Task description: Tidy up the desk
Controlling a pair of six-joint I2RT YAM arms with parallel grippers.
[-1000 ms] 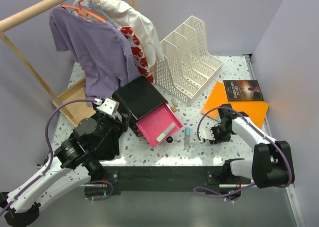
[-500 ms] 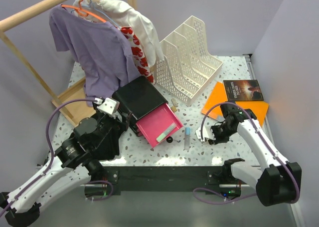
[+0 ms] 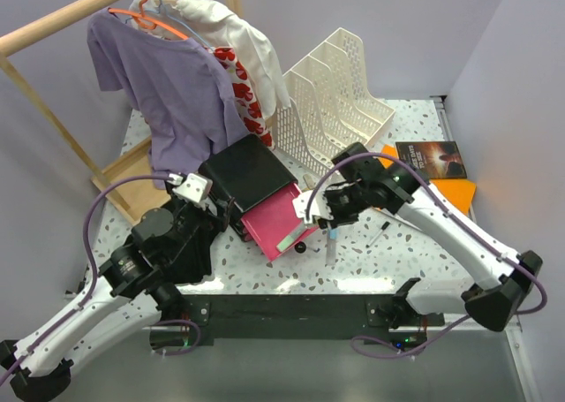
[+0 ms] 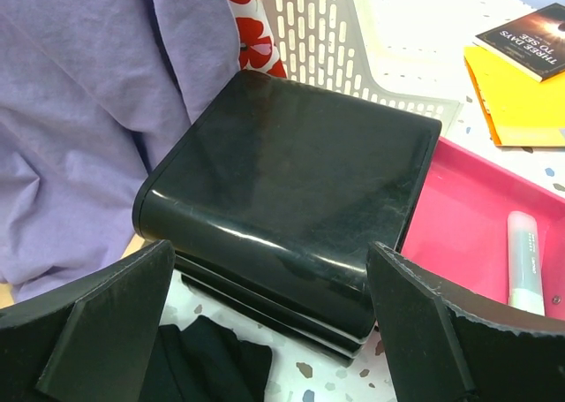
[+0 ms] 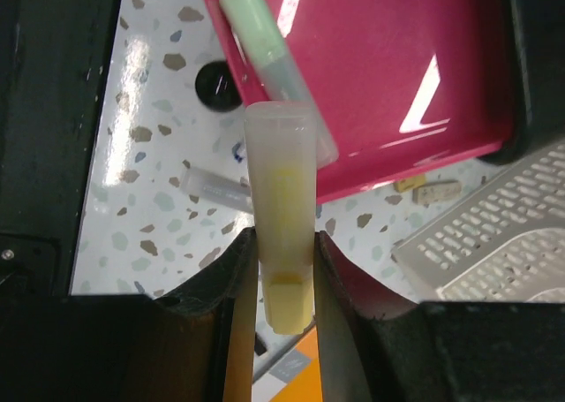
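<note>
Pink drawer holds one green-capped tube; my right gripper is clamped on a pale yellow tube over its edge; left gripper spread wide, flanking the black box.

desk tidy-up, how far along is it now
Early on. Done: a green-capped tube lies in the open pink drawer. In hand: the right gripper is shut on a pale yellow tube at that drawer's edge; the left gripper is open facing the black box. Left: a clear tube and a black round piece lie loose on the desk, and the book sits on the orange folder.
</note>
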